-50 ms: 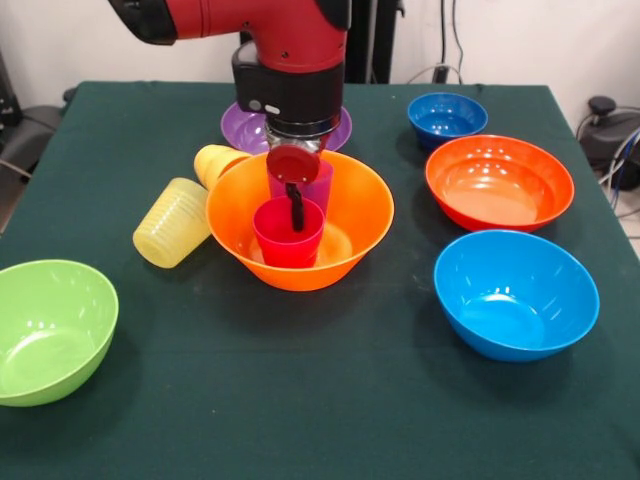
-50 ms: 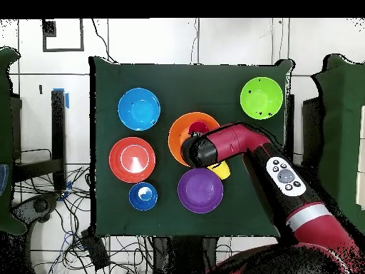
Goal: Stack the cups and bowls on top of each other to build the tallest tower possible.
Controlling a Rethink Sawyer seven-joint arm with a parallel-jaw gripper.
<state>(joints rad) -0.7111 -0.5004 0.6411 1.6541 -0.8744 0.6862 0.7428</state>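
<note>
Dark green cloth covers the table (image 1: pixel 300 400), and white floor shows round it in the overhead view.

At the middle of the table sits the big orange-yellow bowl (image 1: pixel 360 215). It is not the bottom of a tower yet. Inside it stands the red-pink cup (image 1: pixel 275 240), mouth up, at the near side. Just behind it, also inside the bowl, stands the purple cup (image 1: pixel 318 188). The red and black arm (image 1: pixel 270 40) comes down over this bowl. The gripper (image 1: pixel 295 212) hangs a dark finger into the red-pink cup. I cannot tell if the claw is spread or pressed together.

In the front view, at about 9 o'clock from the big bowl, the pale yellow cup (image 1: pixel 172 222) lies on its side. The orange-yellow cup (image 1: pixel 215 160) lies at 10 o'clock, touching the bowl's rim. At 12 o'clock the purple bowl (image 1: pixel 240 128) sits behind the arm, partly hidden.

At 2 o'clock the small dark blue bowl (image 1: pixel 447 115) sits near the far edge. The red-orange bowl (image 1: pixel 499 180) is at 3 o'clock. The light blue bowl (image 1: pixel 516 292) is at 4 o'clock, near the right edge. The lime green bowl (image 1: pixel 45 330) is at 8 o'clock, right by the left edge. These four bowls look empty.

Most open cloth lies along the near edge, between the lime green bowl and the light blue bowl.
</note>
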